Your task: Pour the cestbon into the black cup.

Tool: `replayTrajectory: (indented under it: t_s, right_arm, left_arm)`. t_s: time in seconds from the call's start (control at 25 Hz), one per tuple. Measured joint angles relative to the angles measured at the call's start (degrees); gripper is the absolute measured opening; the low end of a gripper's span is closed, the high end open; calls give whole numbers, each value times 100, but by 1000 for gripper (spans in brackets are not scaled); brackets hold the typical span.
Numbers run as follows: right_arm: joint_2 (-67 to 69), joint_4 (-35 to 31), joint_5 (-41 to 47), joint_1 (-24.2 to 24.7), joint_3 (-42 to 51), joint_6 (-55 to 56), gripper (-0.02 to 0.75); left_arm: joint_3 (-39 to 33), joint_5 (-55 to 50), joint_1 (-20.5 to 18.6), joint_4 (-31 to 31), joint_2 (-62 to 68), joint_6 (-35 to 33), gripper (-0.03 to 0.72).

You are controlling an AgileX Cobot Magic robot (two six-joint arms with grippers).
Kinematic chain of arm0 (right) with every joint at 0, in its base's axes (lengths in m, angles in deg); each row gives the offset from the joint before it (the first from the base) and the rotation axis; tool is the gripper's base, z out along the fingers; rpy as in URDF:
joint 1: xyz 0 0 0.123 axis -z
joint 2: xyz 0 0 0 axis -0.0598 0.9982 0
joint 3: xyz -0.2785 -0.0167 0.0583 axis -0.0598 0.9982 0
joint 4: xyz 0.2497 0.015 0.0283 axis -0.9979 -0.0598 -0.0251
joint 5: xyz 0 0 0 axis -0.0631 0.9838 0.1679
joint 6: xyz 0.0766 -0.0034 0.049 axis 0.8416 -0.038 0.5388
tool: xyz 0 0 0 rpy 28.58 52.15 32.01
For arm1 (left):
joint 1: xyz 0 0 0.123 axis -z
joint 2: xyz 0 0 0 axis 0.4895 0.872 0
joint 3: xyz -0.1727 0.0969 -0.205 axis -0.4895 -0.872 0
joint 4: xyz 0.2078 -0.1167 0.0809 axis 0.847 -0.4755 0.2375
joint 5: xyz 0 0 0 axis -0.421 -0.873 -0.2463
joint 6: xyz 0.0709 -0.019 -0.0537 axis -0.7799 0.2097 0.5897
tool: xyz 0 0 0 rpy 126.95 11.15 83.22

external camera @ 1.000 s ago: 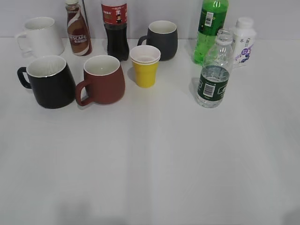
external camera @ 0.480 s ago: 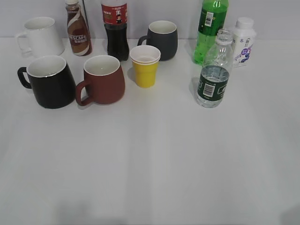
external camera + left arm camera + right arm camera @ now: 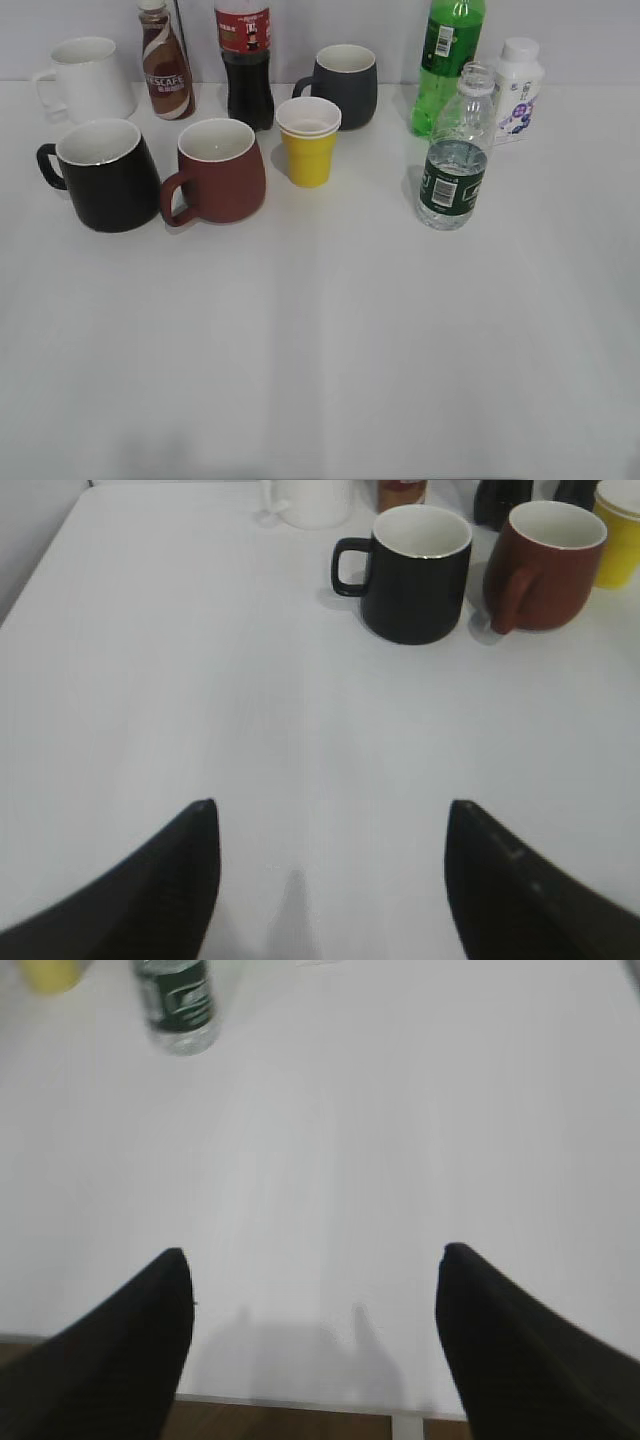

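The cestbon (image 3: 456,150) stands upright and uncapped at the right of the table, partly filled; its lower part shows at the top left of the right wrist view (image 3: 177,1005). The black cup (image 3: 103,174) stands at the left, handle to the left, white inside; it also shows in the left wrist view (image 3: 414,572). My left gripper (image 3: 328,815) is open and empty over bare table, well short of the black cup. My right gripper (image 3: 312,1260) is open and empty near the table's front edge, far from the cestbon. Neither gripper shows in the exterior view.
A brown-red mug (image 3: 218,168) stands right of the black cup, then stacked yellow and white cups (image 3: 308,140). Behind are a white mug (image 3: 87,78), a Nescafe bottle (image 3: 165,62), a cola bottle (image 3: 246,62), a dark-grey mug (image 3: 344,84), a green soda bottle (image 3: 447,62) and a white bottle (image 3: 518,88).
The dark shadows at the bottom edge and bottom right corner of the exterior view have faded. The cups and bottles have not moved.
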Motion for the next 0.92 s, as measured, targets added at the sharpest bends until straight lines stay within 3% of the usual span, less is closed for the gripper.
replayTrajectory:
  t_s: [0.12, 0.92]
  right_arm:
    - [-41, -28, 3, 204, 0, 0, 558]
    - [-48, -65, -1, 220, 0, 0, 555]
  left_arm:
    - [0, 0, -88, -6, -11, 0, 511]
    - [0, 0, -87, -6, -11, 0, 446]
